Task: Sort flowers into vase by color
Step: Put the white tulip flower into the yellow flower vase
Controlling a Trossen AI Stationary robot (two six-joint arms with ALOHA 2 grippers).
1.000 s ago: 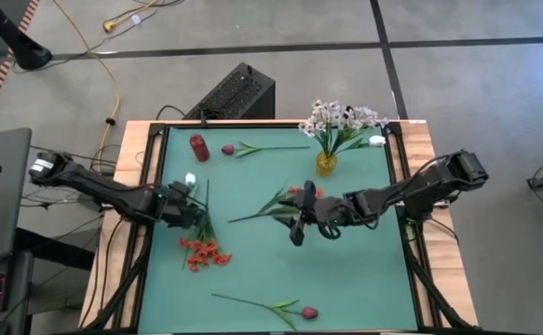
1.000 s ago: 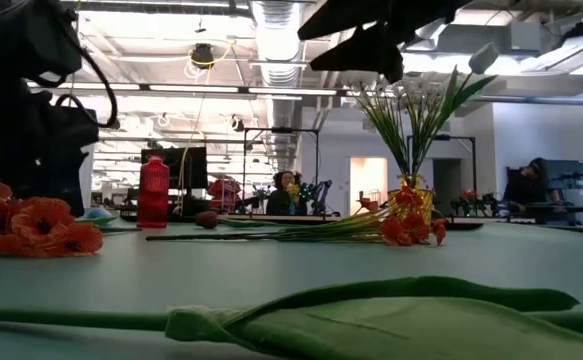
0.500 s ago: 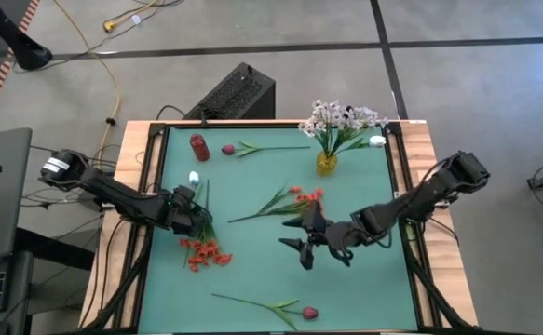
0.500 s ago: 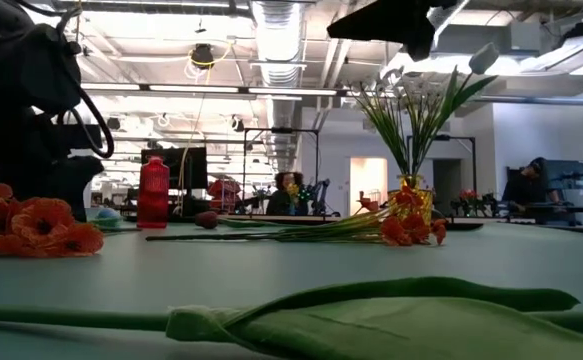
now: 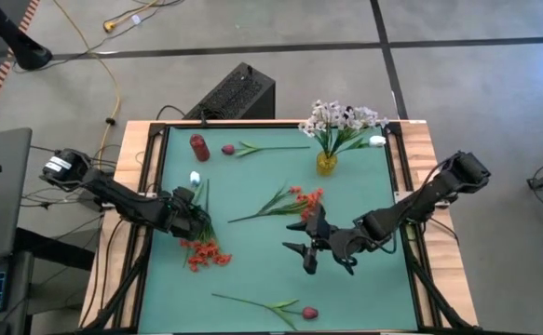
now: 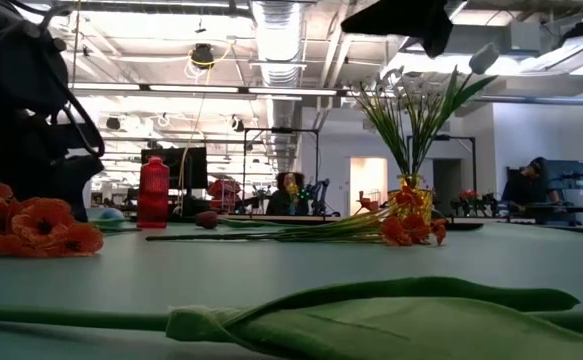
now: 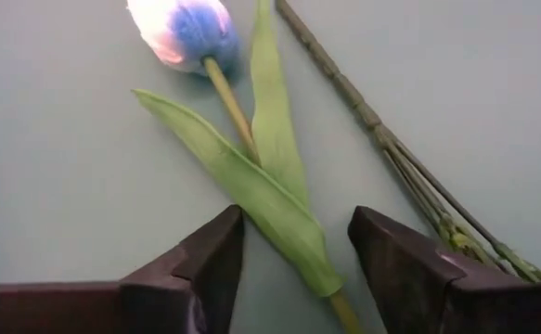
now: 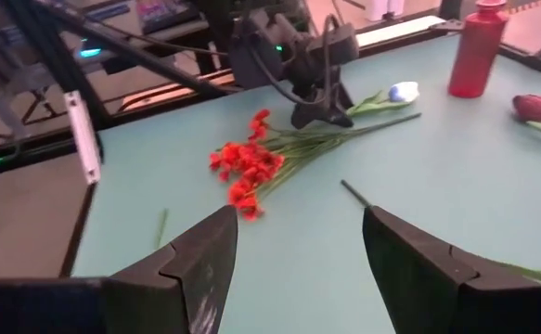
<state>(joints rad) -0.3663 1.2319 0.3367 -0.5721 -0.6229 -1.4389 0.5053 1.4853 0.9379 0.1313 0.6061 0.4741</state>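
On the green surface (image 5: pixel 252 270), toward nine o'clock in the overhead view, a white bud (image 5: pixel 193 178) lies on a green stem with two long leaves; close up the bud (image 7: pixel 183 31) looks pale with a bluish tinge. Just beside it an orange-red spray (image 5: pixel 206 253) points its blossoms toward seven o'clock. A second orange-red spray (image 5: pixel 294 197) lies near the centre. A dark pink bud (image 5: pixel 228 149) lies at eleven o'clock near a red bottle (image 5: pixel 198 147), and another pink bud (image 5: pixel 309 313) lies at six o'clock. White blossom bunches (image 5: pixel 344 119) stand in a small yellow vase (image 5: pixel 326 164) at one o'clock.

The left pincer (image 5: pixel 190 210) is low over the white bud's stem. From its wrist camera its pincer (image 7: pixel 296 264) stands part open, one finger on each side of the leaf (image 7: pixel 251 186), and whether they touch it cannot be told.

The right pincer (image 5: pixel 311 256) hangs above the surface at five o'clock from the centre, fingers spread wide and holding nothing; its wrist camera shows the pincer (image 8: pixel 298 246) looking across at the orange-red spray (image 8: pixel 247 165).
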